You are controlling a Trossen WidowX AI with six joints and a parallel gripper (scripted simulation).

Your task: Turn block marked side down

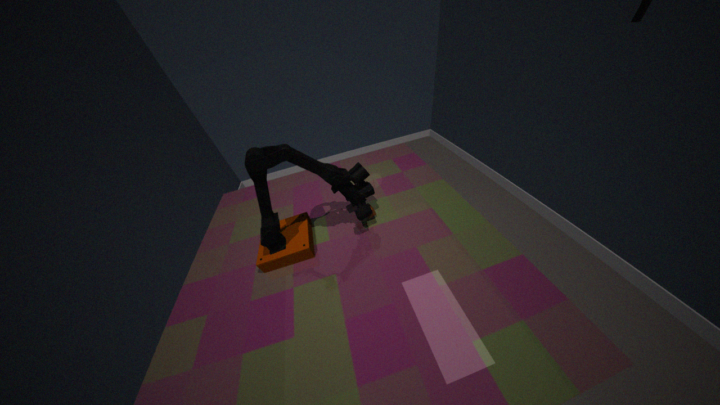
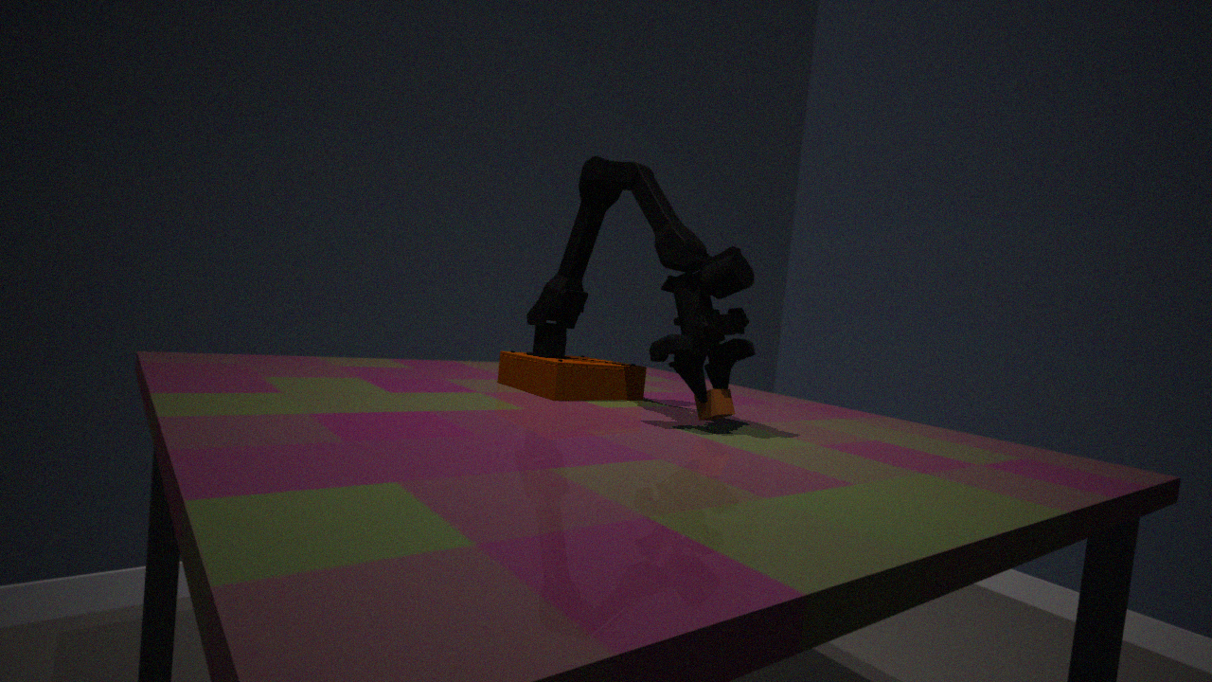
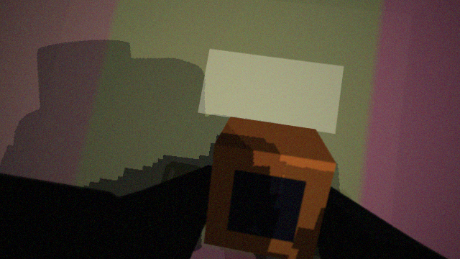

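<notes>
The block (image 1: 373, 212) (image 2: 717, 403) (image 3: 316, 196) is a small orange cube. Its marked side, a dark blue square (image 3: 266, 205), faces the wrist camera, up between the fingers. My gripper (image 1: 365, 215) (image 2: 710, 393) (image 3: 264, 185) is shut on the block, with one black finger on each side. In the exterior view the block is tilted and appears slightly above the table (image 2: 339, 543) (image 1: 372, 332), its shadow just below it. The fingers hide part of the block's sides, and its underside is hidden.
The arm's orange base (image 1: 297, 236) (image 2: 525, 374) stands behind and left of the gripper in the exterior view. A pale rectangular patch (image 3: 269, 90) shows beyond the block in the wrist view. The table's right corner (image 2: 1173, 492) lies farther right.
</notes>
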